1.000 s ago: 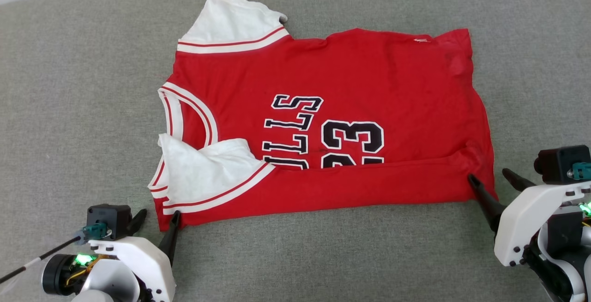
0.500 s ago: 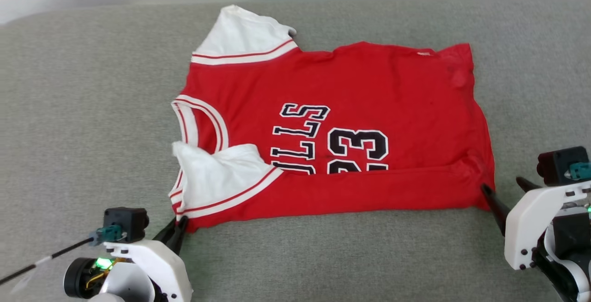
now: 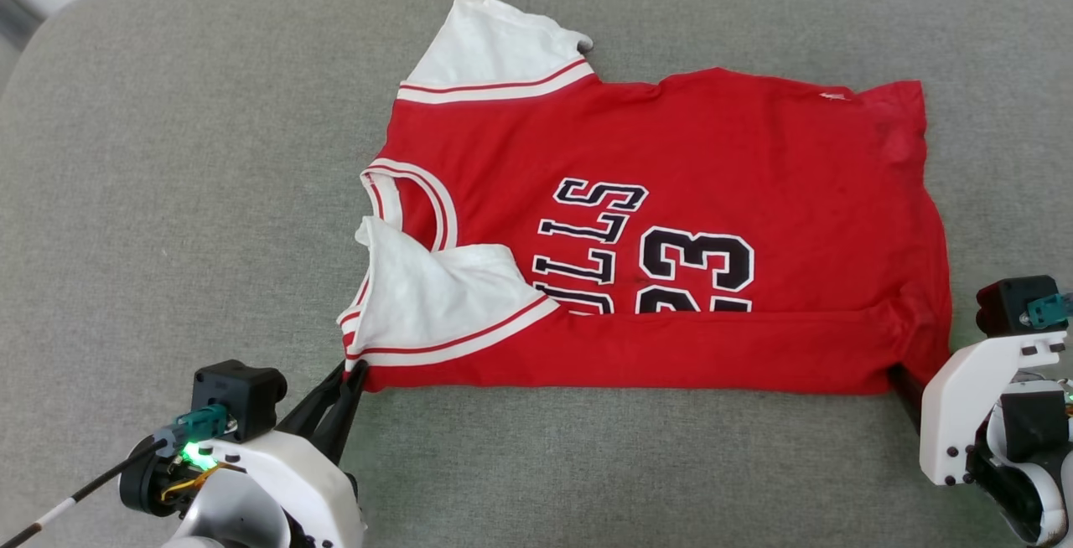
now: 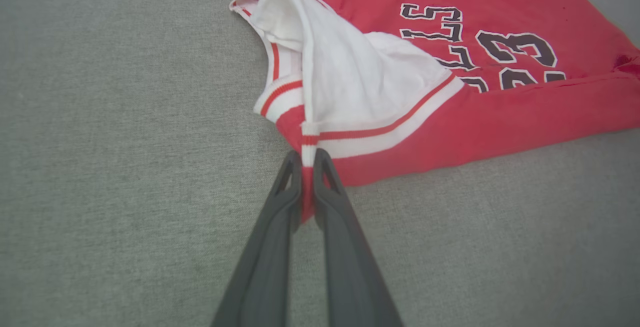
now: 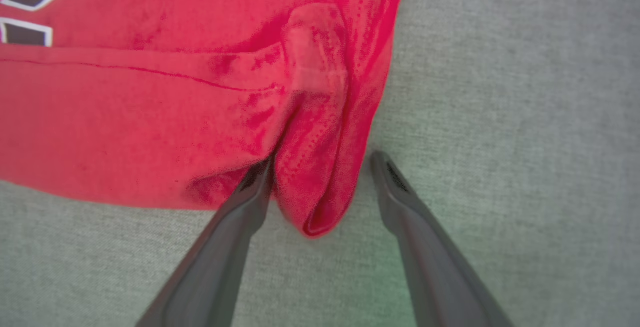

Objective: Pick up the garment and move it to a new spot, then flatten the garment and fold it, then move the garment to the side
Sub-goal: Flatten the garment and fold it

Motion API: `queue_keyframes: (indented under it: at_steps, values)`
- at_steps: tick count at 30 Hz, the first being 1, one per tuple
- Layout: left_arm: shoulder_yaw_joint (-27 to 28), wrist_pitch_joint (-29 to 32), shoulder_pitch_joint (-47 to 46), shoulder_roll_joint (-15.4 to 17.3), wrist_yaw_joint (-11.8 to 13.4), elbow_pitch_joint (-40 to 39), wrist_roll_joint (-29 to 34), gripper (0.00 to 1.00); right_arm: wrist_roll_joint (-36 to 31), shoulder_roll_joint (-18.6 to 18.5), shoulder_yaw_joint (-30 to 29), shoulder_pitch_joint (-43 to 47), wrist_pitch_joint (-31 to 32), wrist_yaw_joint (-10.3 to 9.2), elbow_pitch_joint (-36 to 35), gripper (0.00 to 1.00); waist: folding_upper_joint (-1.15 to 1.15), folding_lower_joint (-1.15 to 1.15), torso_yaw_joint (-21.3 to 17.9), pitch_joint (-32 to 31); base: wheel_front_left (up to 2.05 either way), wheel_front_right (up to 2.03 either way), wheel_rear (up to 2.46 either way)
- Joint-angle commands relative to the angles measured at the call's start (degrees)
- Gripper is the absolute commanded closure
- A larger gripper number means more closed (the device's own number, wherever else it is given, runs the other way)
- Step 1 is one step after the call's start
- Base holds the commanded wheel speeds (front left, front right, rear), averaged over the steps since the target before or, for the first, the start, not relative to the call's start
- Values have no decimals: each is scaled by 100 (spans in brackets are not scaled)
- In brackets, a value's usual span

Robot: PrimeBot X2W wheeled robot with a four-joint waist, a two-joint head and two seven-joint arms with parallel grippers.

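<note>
A broad grey cushion [image 3: 168,196] of coarse woven cloth, rounded at its far left corner, carries everything. On it the garment [image 3: 671,137] lies spread sideways, collar to the left and hem to the right. It is a soft red jersey, mostly smooth, with its near long edge folded up in a flat band that covers the bottom of the black, white-outlined lettering [image 3: 587,234] and the number 23. The far sleeve [image 3: 490,49] is white, roughly triangular and edged in red-and-white stripes. The near sleeve [image 3: 427,288] is creased and turned in over the chest.

The left gripper [image 4: 307,159] sits at the garment's near left corner. Its two dark tapered fingers are pressed together on the striped shoulder trim, with a sliver of red cloth pinched between them. The right gripper [image 5: 322,162] sits at the near right corner with its fingers spread wide. The bunched hem corner lies between them; one finger touches the fold and the other stands just beside the cloth.

A second ago the left fingers were apart beside that corner. The head camera has since shifted, and the garment's folds look unchanged.
</note>
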Motion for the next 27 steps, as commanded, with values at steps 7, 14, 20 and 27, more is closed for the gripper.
queue_keyframes:
  at_steps: [7, 14, 20, 27]
  values:
    - [-110, 38, -9, 13, -57, 15, 20, 100, 179, 50, 339, 143, 151, 8, 530, 87, 0, 0, 113, 195, 0, 0, 0]
    - [-225, 71, -30, 107, -222, 379, 26, 100, 209, -102, 281, 137, -46, -1, 652, 100, 0, 0, 24, 59, 0, 0, 0]
    - [-196, 100, 236, 264, -233, 453, -42, 100, 409, -338, 286, 205, -194, -2, 213, 100, 0, 0, -110, -345, 0, 0, 0]
    - [-235, 217, 889, 473, -109, 217, -165, 100, 552, -578, 137, 816, 38, -2, -398, 100, 0, 0, -194, -783, 0, 0, 0]
